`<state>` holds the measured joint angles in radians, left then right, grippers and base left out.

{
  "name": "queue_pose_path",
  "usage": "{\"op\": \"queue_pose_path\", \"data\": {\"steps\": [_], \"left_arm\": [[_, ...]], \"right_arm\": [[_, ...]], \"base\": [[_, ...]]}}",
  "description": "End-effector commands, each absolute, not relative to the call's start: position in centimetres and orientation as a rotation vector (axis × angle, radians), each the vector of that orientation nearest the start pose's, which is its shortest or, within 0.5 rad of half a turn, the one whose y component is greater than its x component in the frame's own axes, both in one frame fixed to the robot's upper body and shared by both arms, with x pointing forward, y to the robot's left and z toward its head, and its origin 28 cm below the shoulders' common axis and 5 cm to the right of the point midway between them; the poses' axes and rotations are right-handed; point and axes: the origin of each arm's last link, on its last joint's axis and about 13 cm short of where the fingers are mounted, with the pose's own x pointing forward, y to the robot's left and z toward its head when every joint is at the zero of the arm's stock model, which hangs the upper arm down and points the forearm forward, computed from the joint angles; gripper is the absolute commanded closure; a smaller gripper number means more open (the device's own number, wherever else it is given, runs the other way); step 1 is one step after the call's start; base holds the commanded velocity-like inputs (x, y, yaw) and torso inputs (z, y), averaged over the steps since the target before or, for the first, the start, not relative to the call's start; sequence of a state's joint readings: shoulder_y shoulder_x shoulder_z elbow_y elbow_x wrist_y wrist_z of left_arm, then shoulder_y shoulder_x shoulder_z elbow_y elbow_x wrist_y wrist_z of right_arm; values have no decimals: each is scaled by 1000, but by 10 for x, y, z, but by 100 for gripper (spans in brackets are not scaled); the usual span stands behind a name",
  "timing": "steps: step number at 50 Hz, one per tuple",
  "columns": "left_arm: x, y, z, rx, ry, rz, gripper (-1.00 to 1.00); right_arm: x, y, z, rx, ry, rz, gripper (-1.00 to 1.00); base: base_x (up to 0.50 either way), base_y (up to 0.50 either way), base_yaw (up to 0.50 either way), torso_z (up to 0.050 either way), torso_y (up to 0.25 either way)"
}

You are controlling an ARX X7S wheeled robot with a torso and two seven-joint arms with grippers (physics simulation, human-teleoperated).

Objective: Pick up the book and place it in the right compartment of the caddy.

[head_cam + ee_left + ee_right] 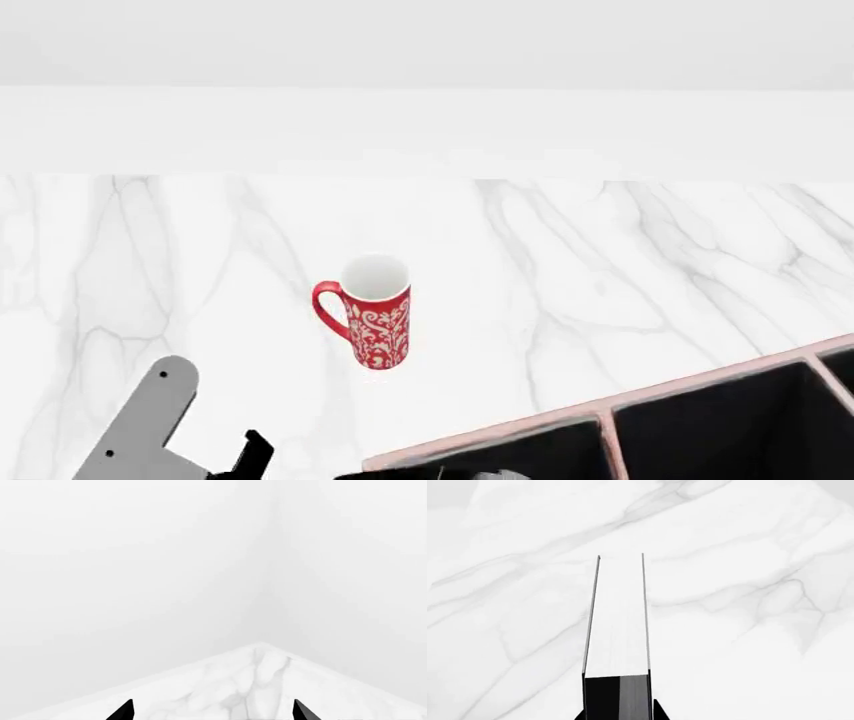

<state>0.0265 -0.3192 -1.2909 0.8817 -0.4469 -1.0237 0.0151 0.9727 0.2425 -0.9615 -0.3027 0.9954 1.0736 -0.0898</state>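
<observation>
The book (pixel 618 625) shows only in the right wrist view, with white page edges between thin black covers and a black end near the camera. My right gripper (pixel 618 714) is shut on it, one black fingertip (pixel 658 711) pressed against each cover, and it hangs over the marble top. The caddy (pixel 607 415) sits at the lower right of the head view, with pale pinkish rims, dividers and black insides. The book and right gripper do not show in the head view. My left gripper (pixel 213 712) is open and holds nothing; it faces a corner of the table.
A tall red-and-white patterned mug (pixel 375 312) stands on the white marble table (pixel 601 260), left of the caddy. My grey right arm (pixel 144 418) is at the lower left. A white wall runs behind the table.
</observation>
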Motion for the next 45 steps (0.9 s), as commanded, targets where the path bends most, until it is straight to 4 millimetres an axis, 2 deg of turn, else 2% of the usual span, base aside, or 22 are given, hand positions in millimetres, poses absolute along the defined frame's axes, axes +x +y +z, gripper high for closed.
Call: {"op": "queue_pose_path", "data": {"steps": [1, 2, 5, 17, 32, 40, 45], "left_arm": [[67, 391, 174, 7, -156, 893, -100], [70, 390, 174, 5, -157, 886, -100], [72, 390, 174, 6, -156, 882, -100], [73, 390, 174, 4, -159, 877, -100], [75, 390, 172, 2, -155, 875, -100], [75, 391, 170, -2, -152, 874, -100], [76, 391, 171, 0, -153, 872, -100]], "right_arm": [[252, 8, 216, -333, 316, 1261, 100], [278, -17, 250, -283, 224, 1033, 100], [285, -25, 259, -246, 222, 988, 100], [299, -42, 272, -222, 195, 873, 100], [305, -70, 292, -183, 173, 707, 100], [304, -97, 299, -137, 174, 557, 100], [302, -120, 301, -95, 140, 442, 100]], "base": [[0, 0, 0, 0, 0], [0, 0, 0, 0, 0], [0, 0, 0, 0, 0], [0, 0, 0, 0, 1], [0, 0, 0, 0, 1], [0, 0, 0, 0, 1], [0, 0, 0, 0, 0]]}}
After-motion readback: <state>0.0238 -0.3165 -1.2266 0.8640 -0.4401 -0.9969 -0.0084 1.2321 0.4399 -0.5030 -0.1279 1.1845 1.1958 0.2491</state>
